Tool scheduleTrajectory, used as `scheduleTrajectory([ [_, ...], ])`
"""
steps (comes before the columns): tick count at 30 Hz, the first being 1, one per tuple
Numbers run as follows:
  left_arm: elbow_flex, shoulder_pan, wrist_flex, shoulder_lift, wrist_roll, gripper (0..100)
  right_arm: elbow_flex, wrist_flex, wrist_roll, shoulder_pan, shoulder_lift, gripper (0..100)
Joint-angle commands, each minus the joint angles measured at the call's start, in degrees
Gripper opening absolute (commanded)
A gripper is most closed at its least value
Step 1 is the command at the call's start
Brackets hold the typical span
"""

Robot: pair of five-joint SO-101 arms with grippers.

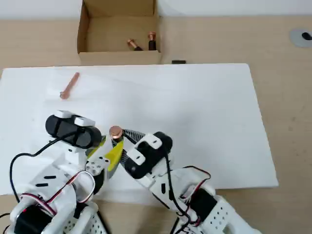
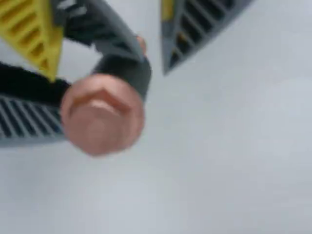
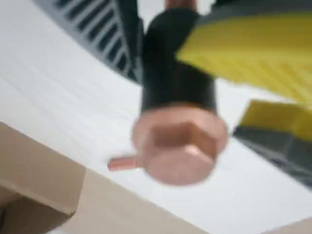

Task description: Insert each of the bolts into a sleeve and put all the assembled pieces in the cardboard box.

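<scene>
A copper bolt (image 1: pixel 115 131) stands head-up in a black sleeve (image 2: pixel 124 73) near the front of the white sheet, between both arms. My right gripper (image 3: pixel 170 63) is shut on the sleeve (image 3: pixel 175 78), just below the bolt head (image 3: pixel 180 146). My left gripper (image 2: pixel 153 66) is at the same piece: one finger lies against the sleeve, and the other finger (image 2: pixel 195 24) stands apart from it, so it is open. From above, the left gripper (image 1: pixel 113 142) and the right gripper (image 1: pixel 126 136) meet under the bolt head. A loose bolt (image 1: pixel 69 86) lies at the sheet's far left.
The cardboard box (image 1: pixel 119 57) sits beyond the sheet's far edge and holds two assembled pieces (image 1: pixel 134 45) (image 1: pixel 151 41). The right wrist view shows the loose bolt (image 3: pixel 122 164) and the box (image 3: pixel 39 185) behind the held piece. A small dark object (image 1: pixel 178 62) lies beside the box.
</scene>
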Motion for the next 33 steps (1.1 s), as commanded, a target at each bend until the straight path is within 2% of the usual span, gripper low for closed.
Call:
scheduleTrajectory([
  [1, -4.0, 0.4, 1.8, 0.3, -2.3, 16, -0.4, -1.7, 0.4, 0.8, -5.3, 1.0],
  [7, -10.5, -1.2, 2.9, 0.4, -2.7, 16, -0.6, -5.7, 4.7, 4.6, -5.1, 1.0],
  [13, -18.1, -14.8, -3.0, 3.6, -1.8, 16, -4.3, -9.3, 8.7, 7.7, -3.8, 1.0],
  [16, -24.1, -18.5, -3.2, 8.7, 1.3, 16, -7.6, -9.8, 8.8, 9.0, 1.5, 1.0],
  [21, -28.6, -21.3, -3.3, 19.2, 5.8, 16, -20.3, -17.8, 8.6, 13.4, 20.7, 1.0],
  [25, -25.8, -21.9, -3.5, 25.1, 6.8, 16, -35.6, -18.5, 8.4, 15.5, 41.3, 1.0],
  [33, -11.1, -28.7, -15.2, 25.8, 6.5, 16, -63.9, -18.5, 8.7, 20.1, 77.1, 1.0],
])
